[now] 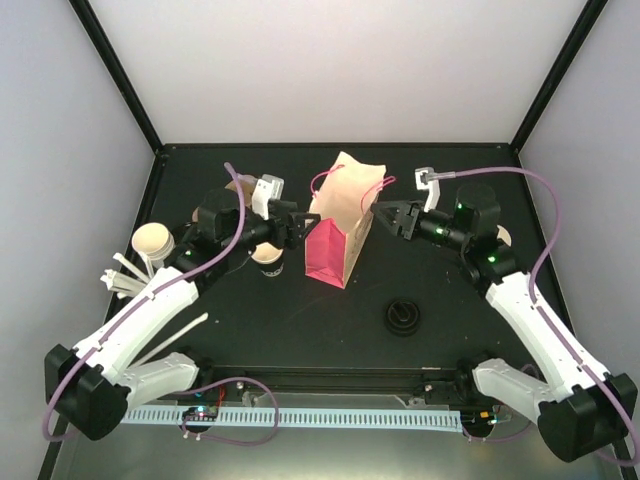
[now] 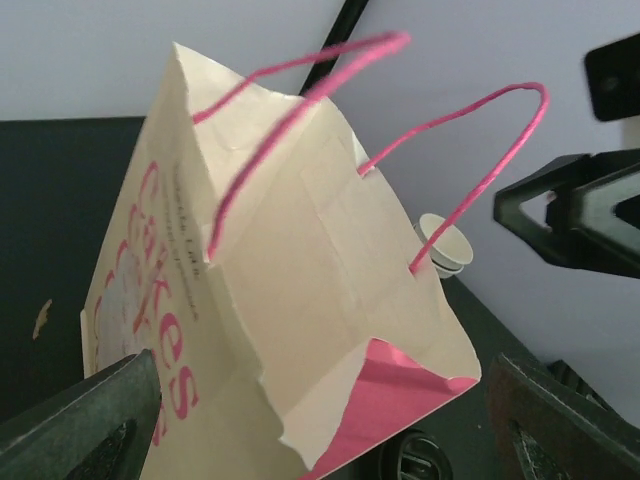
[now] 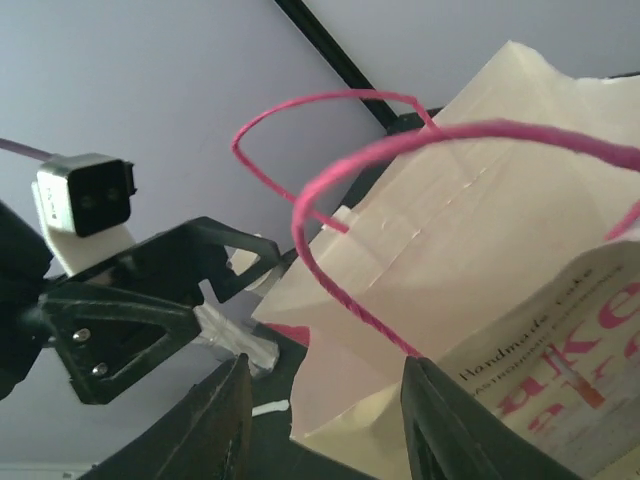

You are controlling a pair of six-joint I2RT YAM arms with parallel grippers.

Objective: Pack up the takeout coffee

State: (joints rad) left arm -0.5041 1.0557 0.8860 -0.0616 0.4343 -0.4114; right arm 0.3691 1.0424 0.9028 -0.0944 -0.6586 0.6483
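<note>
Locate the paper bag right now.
In the top view the paper bag is mid-table toward the back, with the left gripper just left of it and the right gripper just right.

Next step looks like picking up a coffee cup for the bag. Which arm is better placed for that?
Left, probably. The left gripper, open, hangs close to a black-banded paper cup with a cream top. The right gripper is across the cream paper bag with pink handles from that cup.

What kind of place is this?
Likely a robot test cell: plain white walls and black frame bars enclose a black table, with the left arm and right arm mounted at its near edge.
</note>
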